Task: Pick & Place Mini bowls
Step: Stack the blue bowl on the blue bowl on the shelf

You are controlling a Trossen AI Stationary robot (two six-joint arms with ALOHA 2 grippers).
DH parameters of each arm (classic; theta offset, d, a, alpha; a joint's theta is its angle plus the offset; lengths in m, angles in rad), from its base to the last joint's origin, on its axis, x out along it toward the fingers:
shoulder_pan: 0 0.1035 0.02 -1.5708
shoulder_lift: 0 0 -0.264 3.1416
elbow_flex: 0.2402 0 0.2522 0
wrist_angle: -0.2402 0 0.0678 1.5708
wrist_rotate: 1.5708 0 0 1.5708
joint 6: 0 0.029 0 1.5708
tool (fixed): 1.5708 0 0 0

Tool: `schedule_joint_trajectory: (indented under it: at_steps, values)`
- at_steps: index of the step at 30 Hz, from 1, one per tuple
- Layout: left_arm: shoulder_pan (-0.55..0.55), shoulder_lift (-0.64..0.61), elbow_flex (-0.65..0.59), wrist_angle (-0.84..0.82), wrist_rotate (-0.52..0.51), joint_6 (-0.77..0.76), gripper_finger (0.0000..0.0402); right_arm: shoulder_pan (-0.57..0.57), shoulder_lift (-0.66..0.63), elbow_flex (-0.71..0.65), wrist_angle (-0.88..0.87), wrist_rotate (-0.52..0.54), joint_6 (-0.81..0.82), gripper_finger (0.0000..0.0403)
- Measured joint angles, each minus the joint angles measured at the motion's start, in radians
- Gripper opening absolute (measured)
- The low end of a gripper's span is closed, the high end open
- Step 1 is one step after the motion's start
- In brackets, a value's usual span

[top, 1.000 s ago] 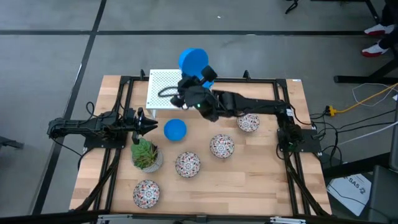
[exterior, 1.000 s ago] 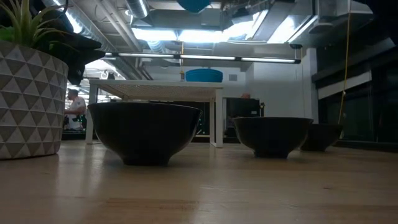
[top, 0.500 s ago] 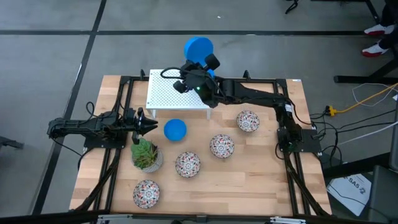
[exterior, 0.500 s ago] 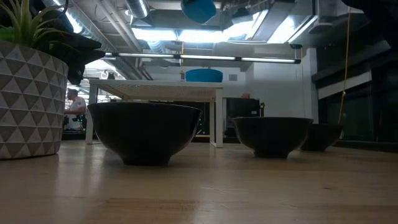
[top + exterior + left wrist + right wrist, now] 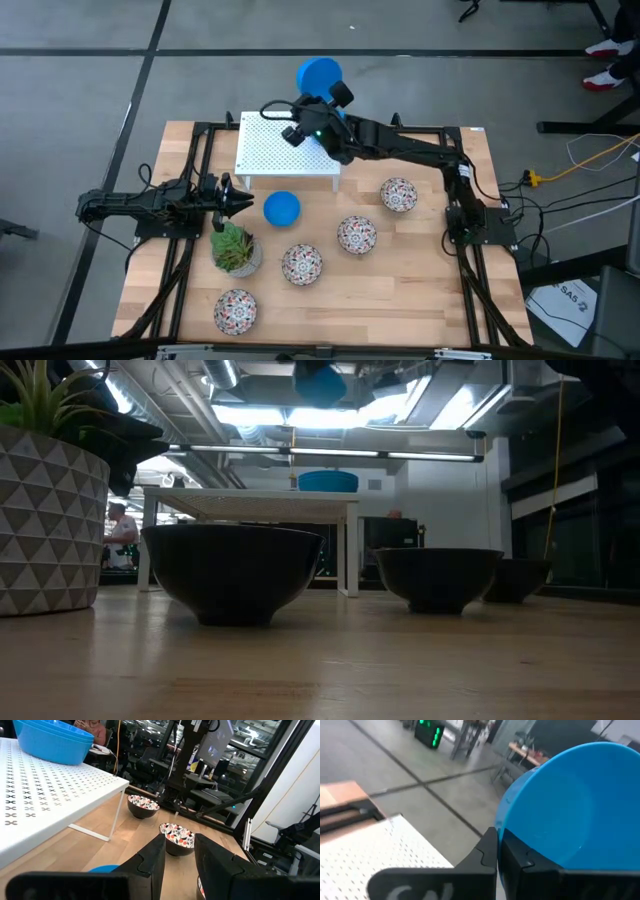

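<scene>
Rack (image 5: 270,150): white, perforated, standing on thin legs at the table's far edge.
Plant (image 5: 235,248): green succulent in a grey-and-white triangle-patterned pot, front-left, upright.
Table (image 5: 400,290): pale wood planks, black frame rails around it.
Floor (image 5: 80,90): grey concrete.

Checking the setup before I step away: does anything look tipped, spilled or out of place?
Nothing spilled or tipped. The right tool holds a blue bowl by its rim, tilted in the air near the white rack.

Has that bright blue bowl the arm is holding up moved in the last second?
Yes. In the high view the plain bright blue mini bowl, pinched by the right gripper, has shifted away from the white perforated shelf, toward the table's far edge and slightly rightward.
</scene>
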Motion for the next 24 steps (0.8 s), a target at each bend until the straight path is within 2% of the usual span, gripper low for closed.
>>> schedule_joint_trajectory:
  at_steps: [8,11,19,24]
  values:
    - [0.000,0.000,0.000,0.000,0.000,0.000,0.0100,-0.069,0.000,0.000,-0.269,-0.198,0.238,0.0005]
    - [0.000,0.000,0.000,0.000,0.000,0.000,0.0100,-0.073,0.000,0.000,-0.316,-0.241,0.282,0.0005]
    - [0.000,0.000,0.000,0.000,0.000,0.000,0.0100,-0.088,0.000,0.000,-0.325,-0.344,0.232,0.0005]
    - [0.000,0.000,0.000,0.000,0.000,0.000,0.0100,-0.125,-0.004,0.000,-0.327,-0.453,0.201,0.0005]
